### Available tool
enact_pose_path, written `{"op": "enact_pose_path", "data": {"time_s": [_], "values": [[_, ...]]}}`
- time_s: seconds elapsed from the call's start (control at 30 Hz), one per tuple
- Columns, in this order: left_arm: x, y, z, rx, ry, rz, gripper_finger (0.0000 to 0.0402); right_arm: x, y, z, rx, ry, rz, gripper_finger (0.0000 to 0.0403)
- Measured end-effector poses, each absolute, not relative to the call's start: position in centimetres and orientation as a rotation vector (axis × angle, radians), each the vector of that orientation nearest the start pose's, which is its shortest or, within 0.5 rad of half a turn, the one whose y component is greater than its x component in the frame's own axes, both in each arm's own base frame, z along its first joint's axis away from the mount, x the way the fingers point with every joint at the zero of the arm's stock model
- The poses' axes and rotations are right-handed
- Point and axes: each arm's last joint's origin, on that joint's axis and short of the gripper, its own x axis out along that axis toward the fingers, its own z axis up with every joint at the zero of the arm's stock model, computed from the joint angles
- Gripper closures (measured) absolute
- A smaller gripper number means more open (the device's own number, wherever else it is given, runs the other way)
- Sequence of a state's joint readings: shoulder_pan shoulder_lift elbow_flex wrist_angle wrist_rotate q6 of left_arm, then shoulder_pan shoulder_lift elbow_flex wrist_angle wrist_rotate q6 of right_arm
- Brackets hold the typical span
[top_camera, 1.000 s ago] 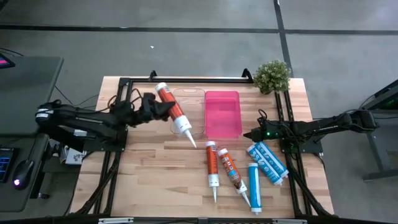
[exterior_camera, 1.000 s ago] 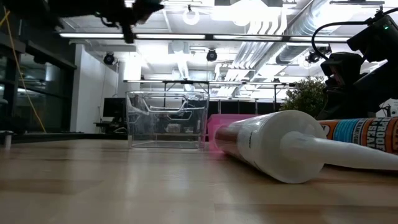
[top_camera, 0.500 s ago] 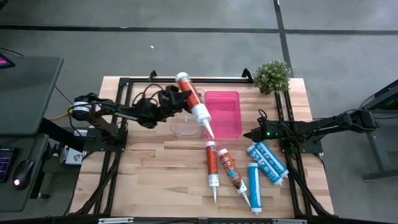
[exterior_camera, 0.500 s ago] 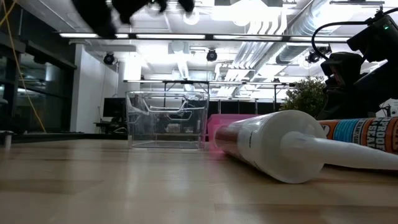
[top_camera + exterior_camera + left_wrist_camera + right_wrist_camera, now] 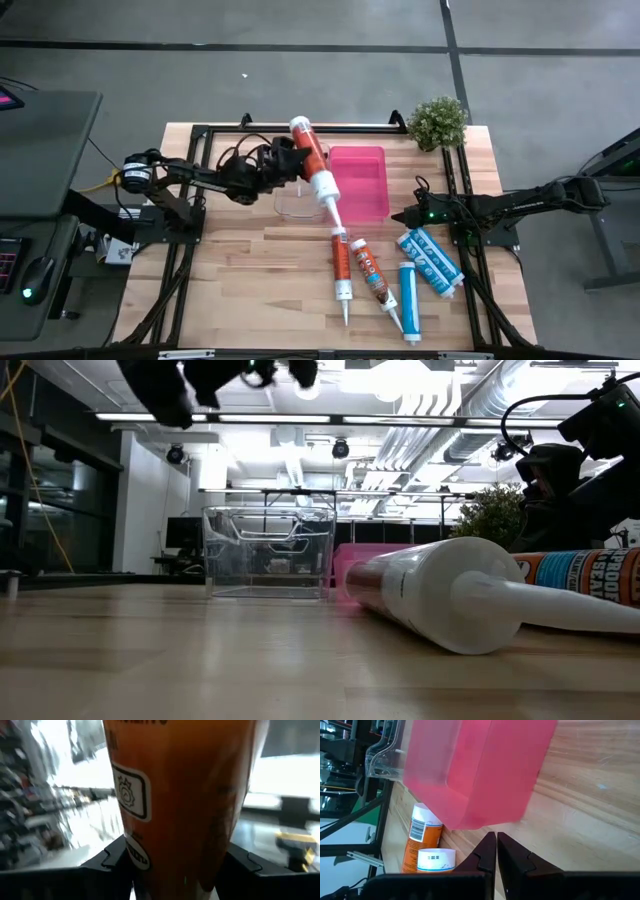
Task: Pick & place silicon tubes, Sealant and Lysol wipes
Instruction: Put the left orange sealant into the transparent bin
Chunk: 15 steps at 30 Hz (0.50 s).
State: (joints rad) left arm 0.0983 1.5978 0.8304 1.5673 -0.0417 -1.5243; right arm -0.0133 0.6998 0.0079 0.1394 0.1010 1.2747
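Note:
My left gripper (image 5: 287, 160) is shut on an orange sealant tube (image 5: 310, 160) with a white nozzle (image 5: 331, 208), held above the clear bin (image 5: 298, 202). The tube fills the left wrist view (image 5: 185, 795). In the low view the left gripper (image 5: 210, 375) shows at the top, high above the clear bin (image 5: 268, 550). My right gripper (image 5: 400, 216) is shut and empty, low over the table at the near right corner of the pink bin (image 5: 358, 180); its fingers (image 5: 490, 851) point at that bin (image 5: 485, 775). My left gripper pinches the tube's orange body (image 5: 170, 855) between its two fingers (image 5: 112, 860), about midway along the body. The fingers come from the table's left and lie across the tube. The tube is lifted clear, its nozzle slanting toward the table's near right.
Two orange tubes (image 5: 340, 262) (image 5: 371, 278) and two blue tubes (image 5: 409, 298) (image 5: 430, 262) lie on the table near the bins. One tube lies close in the low view (image 5: 440, 600). A potted plant (image 5: 437, 120) stands at the far right.
My left gripper has carried the orange tube toward the table's right and far side, from left of the clear bin to above it. The tube has stayed slanted, nozzle toward the near right. Most of the move came early; lately it has shifted only slightly.

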Motion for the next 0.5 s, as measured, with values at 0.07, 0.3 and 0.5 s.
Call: {"op": "enact_pose_path", "data": {"time_s": [0.07, 0.3, 0.5], "values": [[30.96, 3.37, 30.24, -1.441, -0.767, -0.43, 0.0211, 12.72, -0.46, 11.28, 1.215, 0.402, -0.446, 0.0391], [30.66, 3.9, 29.65, -1.507, -0.904, -0.272, 0.0211, 12.71, -0.46, 11.27, 1.215, 0.403, -0.446, 0.0391], [30.58, 4.1, 29.6, -1.491, -0.961, -0.194, 0.0211, 12.7, -0.55, 11.28, 1.211, 0.382, -0.472, 0.0391]]}}
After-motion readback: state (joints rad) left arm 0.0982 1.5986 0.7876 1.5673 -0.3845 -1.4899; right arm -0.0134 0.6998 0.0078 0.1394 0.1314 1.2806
